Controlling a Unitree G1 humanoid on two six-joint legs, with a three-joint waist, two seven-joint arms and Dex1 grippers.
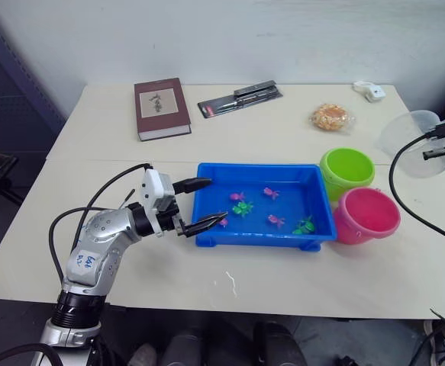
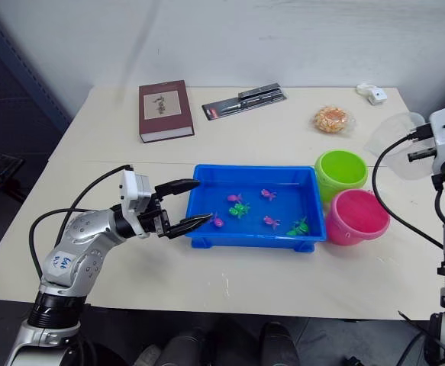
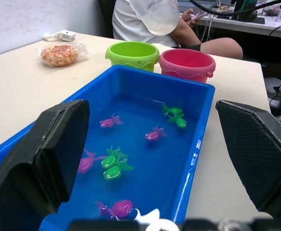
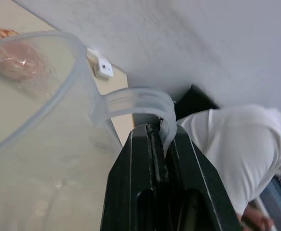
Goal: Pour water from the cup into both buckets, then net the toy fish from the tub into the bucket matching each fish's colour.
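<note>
Clear cup (image 1: 407, 134) clamped in right gripper (image 4: 162, 139), raised beside buckets (image 1: 347, 169).

left hand (image 1: 207, 204) spread wide at blue tub (image 1: 208, 204) edge.

the tub (image 1: 207, 217) sits mid-frame on the table (image 1: 283, 282), fish (image 1: 242, 207) inside it. two buckets (image 1: 347, 169) stand touching at its right end. a book (image 1: 161, 108) lies at upper left, a snack packet (image 1: 330, 117) at upper right, the cup (image 1: 407, 134) at the right edge.
</note>
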